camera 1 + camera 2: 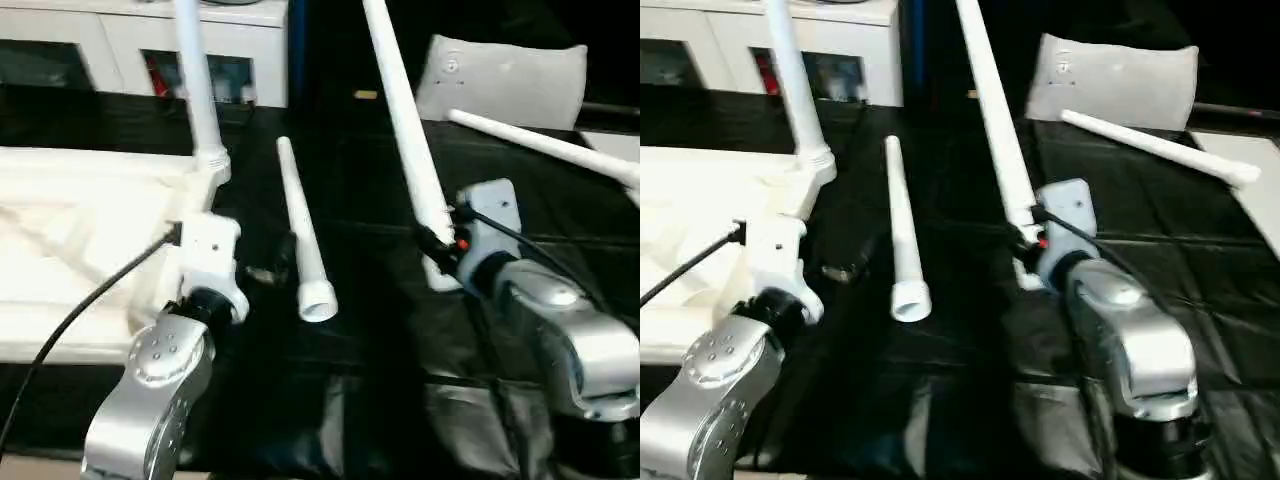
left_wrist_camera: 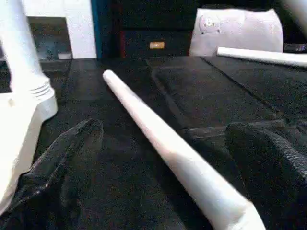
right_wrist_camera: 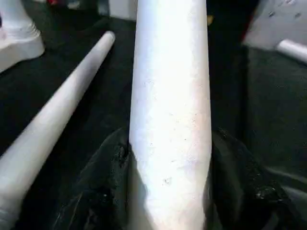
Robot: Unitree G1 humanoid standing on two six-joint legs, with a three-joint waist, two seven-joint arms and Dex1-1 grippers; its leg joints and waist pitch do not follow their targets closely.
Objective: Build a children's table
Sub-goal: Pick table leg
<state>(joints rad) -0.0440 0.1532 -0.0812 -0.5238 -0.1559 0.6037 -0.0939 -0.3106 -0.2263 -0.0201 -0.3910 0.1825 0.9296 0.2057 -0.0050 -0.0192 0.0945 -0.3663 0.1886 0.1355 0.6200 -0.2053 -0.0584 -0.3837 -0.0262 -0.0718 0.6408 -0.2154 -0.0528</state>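
The children's table top (image 1: 60, 230) lies upside down at the left, ribs up. One white leg (image 1: 197, 90) stands upright in its far right corner socket. A second leg (image 1: 303, 230) lies loose on the black mat. My left gripper (image 2: 168, 134) is open, with both black fingers above the mat to the left of that leg, apart from it. My right gripper (image 3: 168, 143) is shut on a third leg (image 1: 400, 110) near its thick end, holding it raised and leaning away to the left. Another leg (image 1: 540, 145) lies at the far right.
A white cabinet (image 1: 150, 40) with glass-fronted compartments stands behind the table top. A pale cushion (image 1: 500, 80) rests at the back right. A black cable (image 1: 80, 310) runs from my left wrist across the table top. The black mat (image 1: 370, 330) covers the work surface.
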